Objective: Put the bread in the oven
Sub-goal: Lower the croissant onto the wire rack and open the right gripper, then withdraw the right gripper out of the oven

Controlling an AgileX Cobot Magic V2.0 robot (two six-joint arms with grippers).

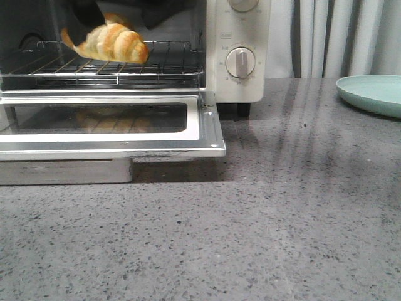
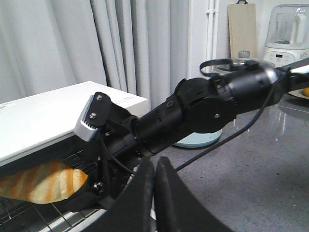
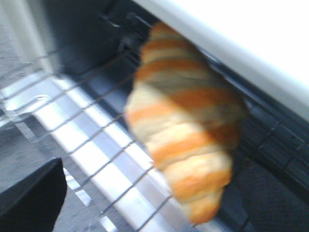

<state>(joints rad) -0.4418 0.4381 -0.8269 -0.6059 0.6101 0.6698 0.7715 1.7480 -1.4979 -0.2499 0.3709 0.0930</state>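
The bread (image 1: 109, 42), a striped golden croissant, hangs tilted just above the wire rack (image 1: 163, 66) inside the open cream-white oven (image 1: 219, 81). It looks blurred in the right wrist view (image 3: 186, 130). My right gripper (image 3: 152, 171) is inside the oven opening with its fingers (image 3: 31, 193) spread wide on either side of the bread, and the one clearly seen finger is not touching it. The gripper's dark fingers (image 1: 164, 12) show at the top of the oven opening. My left gripper (image 2: 154, 166) is shut and empty beside the oven, looking at the right arm (image 2: 203, 108) and the bread (image 2: 41, 186).
The oven door (image 1: 113, 145) lies dropped open over the grey counter. A pale green plate (image 1: 376, 94) sits at the back right and also shows behind the arm in the left wrist view (image 2: 198, 140). A blender (image 2: 287, 34) and a cutting board (image 2: 242, 29) stand far off.
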